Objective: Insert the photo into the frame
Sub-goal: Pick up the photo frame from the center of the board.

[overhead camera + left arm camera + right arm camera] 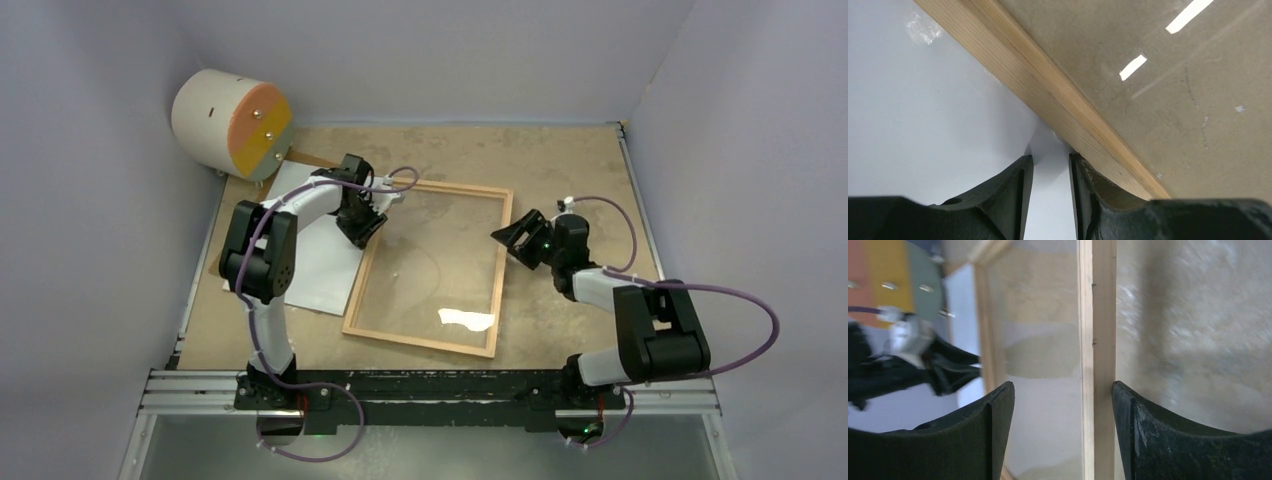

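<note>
1. Your landmark is the frame [420,341]. It is a thin light-wood rectangle with a clear pane [430,260], tilted with its right side raised off the fibreboard table [560,160] between your two arms. You can see the table surface through the pane.
2. The photo [325,265] lies just beside the frame's left rail, plain white back up. It is outside the frame and partly under your left arm.
3. Your left gripper [368,222] is down at the frame's left rail, near the middle of the rail, where the photo's edge meets the wood.
4. In your left wrist view the left gripper [1050,159] has its fingers only a narrow way apart.
   - The photo [923,115] shows white between them.
   - One finger sits against the frame [1048,90].
   - A small fold of the sheet rises just ahead of the fingertips.
   - You cannot tell whether the fingers are pinching the sheet or only resting on it.
5. Your right gripper [503,236] is at the frame's right rail, about a third of the way along from the far corner.
6. In your right wrist view the right gripper [1063,390] is spread wide and grasps nothing.
   - The rail of the frame [1096,340] runs between its fingers.
   - The rail lies hard by the finger on the right of that view and well clear of the other.
7. A short cylinder [232,125] with an orange and yellow face lies on its side beyond the frame's far left corner, against the back wall.
</note>
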`<state>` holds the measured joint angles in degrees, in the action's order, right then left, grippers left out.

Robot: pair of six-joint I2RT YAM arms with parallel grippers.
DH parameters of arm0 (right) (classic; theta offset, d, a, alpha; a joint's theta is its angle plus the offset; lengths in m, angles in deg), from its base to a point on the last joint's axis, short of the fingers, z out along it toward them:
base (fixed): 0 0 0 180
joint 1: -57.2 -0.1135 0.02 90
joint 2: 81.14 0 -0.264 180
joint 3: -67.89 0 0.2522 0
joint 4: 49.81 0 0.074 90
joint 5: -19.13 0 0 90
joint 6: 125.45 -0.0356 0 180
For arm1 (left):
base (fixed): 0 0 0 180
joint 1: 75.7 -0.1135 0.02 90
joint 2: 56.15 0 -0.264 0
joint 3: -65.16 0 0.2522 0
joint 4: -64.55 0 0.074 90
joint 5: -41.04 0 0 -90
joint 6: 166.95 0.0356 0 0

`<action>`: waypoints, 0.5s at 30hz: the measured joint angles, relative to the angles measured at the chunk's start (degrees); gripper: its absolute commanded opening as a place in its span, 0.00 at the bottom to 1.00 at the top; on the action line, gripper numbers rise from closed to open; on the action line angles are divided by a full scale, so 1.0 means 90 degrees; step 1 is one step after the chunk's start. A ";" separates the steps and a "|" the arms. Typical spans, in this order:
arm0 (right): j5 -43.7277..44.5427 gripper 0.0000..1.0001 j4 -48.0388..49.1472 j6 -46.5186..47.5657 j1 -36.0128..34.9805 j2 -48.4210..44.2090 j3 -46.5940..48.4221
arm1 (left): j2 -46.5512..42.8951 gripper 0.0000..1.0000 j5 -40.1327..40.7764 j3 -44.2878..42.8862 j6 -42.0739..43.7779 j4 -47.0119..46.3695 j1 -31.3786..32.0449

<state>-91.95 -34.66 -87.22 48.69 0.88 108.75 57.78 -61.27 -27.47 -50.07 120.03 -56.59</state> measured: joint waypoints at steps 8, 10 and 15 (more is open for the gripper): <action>-0.0792 0.71 0.4554 -0.2176 0.0182 -0.0049 -0.0481 | 0.0056 0.38 0.0457 0.0002 0.0095 -0.0027 0.0007; -0.1549 0.78 0.5564 -0.3028 -0.0078 0.0168 -0.0418 | 0.0053 0.38 0.0486 0.0012 0.0090 -0.0027 0.0063; -0.2844 0.99 0.6113 -0.4284 -0.0736 0.0988 -0.0486 | 0.0044 0.38 0.0495 0.0015 0.0087 -0.0100 0.0151</action>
<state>-117.55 20.35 -125.77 42.07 9.78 104.37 58.17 -56.81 -27.34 -49.29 119.13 -55.23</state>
